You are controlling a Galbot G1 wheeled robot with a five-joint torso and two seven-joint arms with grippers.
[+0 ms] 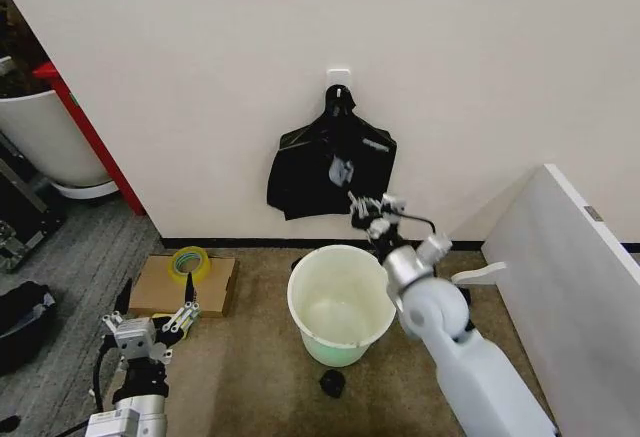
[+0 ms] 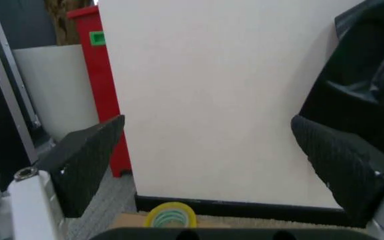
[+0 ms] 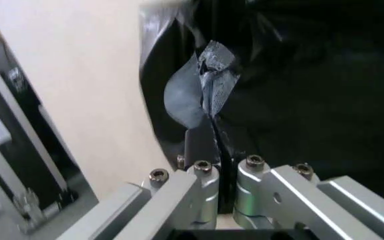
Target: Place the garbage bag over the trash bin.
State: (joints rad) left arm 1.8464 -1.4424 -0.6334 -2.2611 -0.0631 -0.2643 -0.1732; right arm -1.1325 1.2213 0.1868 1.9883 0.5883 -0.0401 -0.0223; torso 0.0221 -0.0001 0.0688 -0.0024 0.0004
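A thin, glossy black plastic garbage bag [image 1: 330,162] is seen hanging against the cream wall, just above centre of the head view, gathered at its top on a small white wall hook [image 1: 339,77]. In the right wrist view a grey, crumpled fold of the bag [image 3: 202,97] is drawn toward the right gripper [image 3: 224,180], whose fingers are pressed together on the film — a thin edge appears to be pinched between them. In the head view that right gripper [image 1: 372,215] sits at the bag's lower right corner, directly above the round cream-white plastic trash bin [image 1: 341,304] with its pale green base, which stands open on the brown carpet at lower centre.

The left gripper [image 1: 180,319] is parked low at the lower left of the frame, its black ribbed fingers [image 2: 88,162] spread wide on nothing, facing the wall. Beyond it a yellow tape roll [image 1: 187,263] lies on a flat cardboard box [image 1: 183,285], and a small black scrap [image 1: 332,383] lies on the carpet below the bin.

The pinch looks shallow; a slip of the slick film is judged likely if it is pulled hard. Several layers may also be caught — or the film torn at the hook.
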